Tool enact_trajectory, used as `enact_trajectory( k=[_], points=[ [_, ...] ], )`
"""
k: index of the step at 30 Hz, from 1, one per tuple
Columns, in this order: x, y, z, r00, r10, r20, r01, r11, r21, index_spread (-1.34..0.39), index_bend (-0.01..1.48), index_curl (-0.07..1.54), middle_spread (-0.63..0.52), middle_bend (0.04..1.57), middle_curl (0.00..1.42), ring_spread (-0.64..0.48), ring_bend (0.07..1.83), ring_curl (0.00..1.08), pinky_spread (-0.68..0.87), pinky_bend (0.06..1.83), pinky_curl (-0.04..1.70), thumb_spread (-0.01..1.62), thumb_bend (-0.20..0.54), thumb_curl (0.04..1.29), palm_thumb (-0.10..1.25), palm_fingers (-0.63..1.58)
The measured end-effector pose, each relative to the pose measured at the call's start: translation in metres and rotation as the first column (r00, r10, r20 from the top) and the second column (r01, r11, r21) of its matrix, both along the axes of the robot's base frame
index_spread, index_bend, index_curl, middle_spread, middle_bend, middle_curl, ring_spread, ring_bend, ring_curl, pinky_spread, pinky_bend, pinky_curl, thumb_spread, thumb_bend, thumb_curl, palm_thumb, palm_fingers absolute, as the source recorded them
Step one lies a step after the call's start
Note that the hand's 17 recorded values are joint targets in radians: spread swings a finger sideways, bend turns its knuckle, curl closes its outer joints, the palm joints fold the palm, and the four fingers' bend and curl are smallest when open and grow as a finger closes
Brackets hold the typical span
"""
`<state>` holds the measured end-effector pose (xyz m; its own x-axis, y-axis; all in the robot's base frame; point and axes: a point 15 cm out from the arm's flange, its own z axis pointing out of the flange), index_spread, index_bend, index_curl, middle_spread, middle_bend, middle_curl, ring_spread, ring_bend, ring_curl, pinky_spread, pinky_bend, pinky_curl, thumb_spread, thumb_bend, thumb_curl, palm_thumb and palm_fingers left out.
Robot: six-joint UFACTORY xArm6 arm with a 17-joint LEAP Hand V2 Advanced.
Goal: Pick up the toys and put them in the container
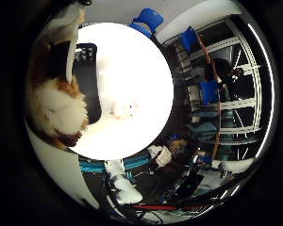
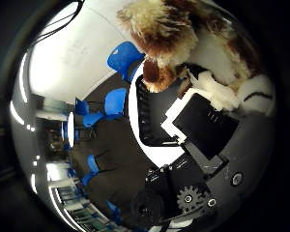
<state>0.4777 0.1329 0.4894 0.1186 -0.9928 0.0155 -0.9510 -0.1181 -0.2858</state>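
Observation:
A brown and white plush toy point(image 2: 179, 29) fills much of the right thumb side palm view, close against the palm. My right hand point(image 2: 208, 121) has white and black fingers curled against it and holds it well above a round white table point(image 1: 146, 66). The plush toy point(image 1: 55, 108) also shows in the right little finger side palm view, beside a black finger part point(image 1: 85, 66). A small white toy point(image 1: 125, 109) lies alone on the table, away from the hand.
Blue chairs point(image 1: 149, 19) stand around the table's far edge, and more blue chairs point(image 2: 116, 101) stand on the dark floor. Shelving and clutter point(image 1: 226, 85) stand beyond the table.

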Motion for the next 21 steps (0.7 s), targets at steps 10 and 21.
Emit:
enact_trajectory(
  k=[10,21],
  points=[
    [0.026,0.016,-0.038,0.999,-0.004,-0.033,0.004,1.0,-0.004,-0.32,0.92,1.01,-0.25,1.12,1.11,-0.25,1.34,0.87,-0.22,1.18,1.17,0.79,-0.02,0.77,1.02,1.07],
    [0.023,0.039,-0.042,0.998,0.028,-0.053,-0.025,0.998,0.058,-0.34,0.53,0.91,-0.25,0.92,0.93,-0.26,1.2,0.67,-0.42,1.0,0.87,0.89,-0.038,0.67,0.79,1.02]
  ],
)
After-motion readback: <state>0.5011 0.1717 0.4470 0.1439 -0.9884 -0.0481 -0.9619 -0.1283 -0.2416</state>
